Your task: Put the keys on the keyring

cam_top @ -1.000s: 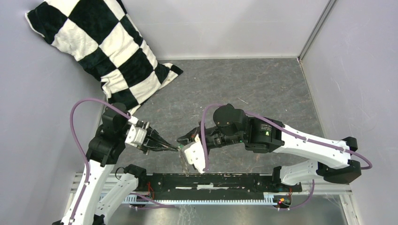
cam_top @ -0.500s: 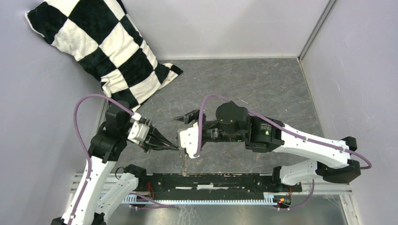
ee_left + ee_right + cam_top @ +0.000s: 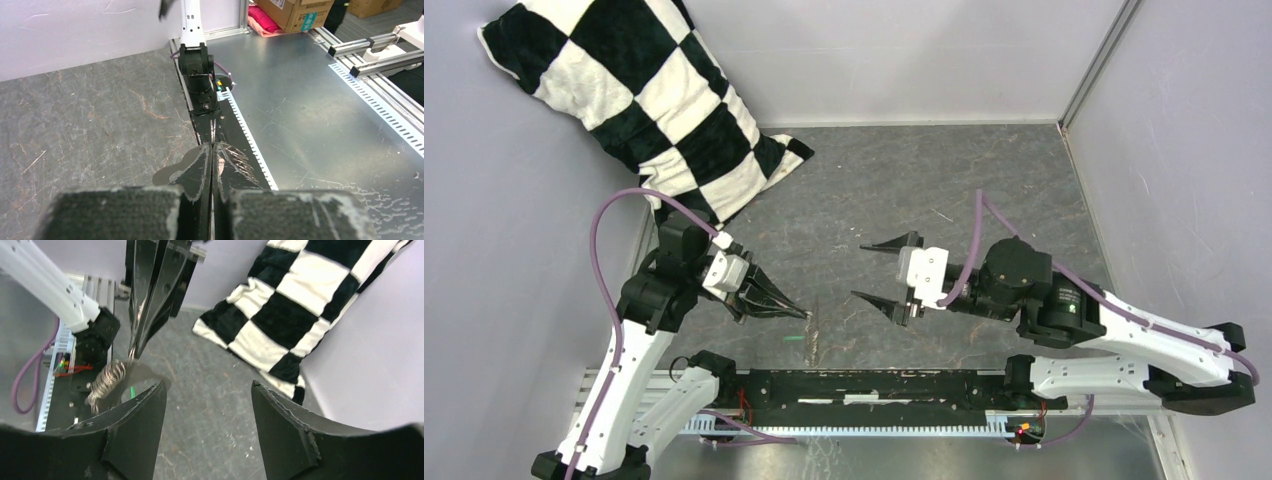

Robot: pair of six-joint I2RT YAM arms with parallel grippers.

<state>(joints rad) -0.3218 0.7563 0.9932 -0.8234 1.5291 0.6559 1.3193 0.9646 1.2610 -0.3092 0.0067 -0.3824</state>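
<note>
My left gripper (image 3: 805,315) is shut on the keyring (image 3: 813,342), a silvery loop with small metal pieces that hangs from its tips high above the table, near its near edge. The keyring (image 3: 106,380) also shows in the right wrist view under the left gripper (image 3: 132,356), and beside the shut fingers in the left wrist view (image 3: 241,157). A thin green sliver, the keys (image 3: 794,339), shows next to the loop (image 3: 132,390); I cannot tell whether it hangs on the ring or lies on the table. My right gripper (image 3: 861,271) stands open and empty to the right (image 3: 207,385).
A black-and-white checkered pillow (image 3: 644,100) leans in the far left corner. Grey walls close in the left, back and right sides. A black rail (image 3: 874,385) with the arm bases runs along the near edge, with a metal bench (image 3: 320,100) beyond it.
The right gripper has opened and drawn back to the right, away from the left gripper's tips. The left gripper stays shut on the keyring, shifted slightly.
</note>
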